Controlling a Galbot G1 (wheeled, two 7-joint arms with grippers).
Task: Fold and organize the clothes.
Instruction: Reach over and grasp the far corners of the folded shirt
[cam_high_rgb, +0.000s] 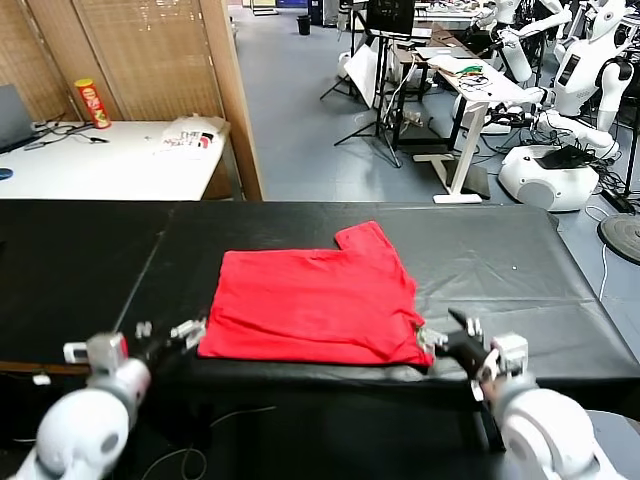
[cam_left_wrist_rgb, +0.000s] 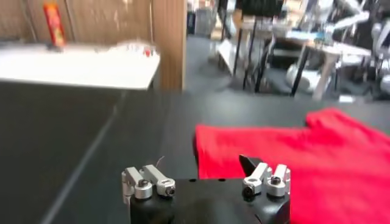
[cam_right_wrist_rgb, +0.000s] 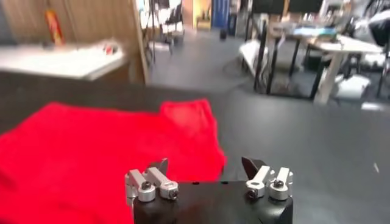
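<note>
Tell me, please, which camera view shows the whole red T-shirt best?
The head view: the folded T-shirt lies complete on the black table, one sleeve sticking out. The left wrist view catches only one end of it, and the right wrist view cuts off its near part.

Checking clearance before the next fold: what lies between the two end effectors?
In the head view, the red T-shirt's near edge spans the stretch between the left end effector and right end effector, on the black table.
</note>
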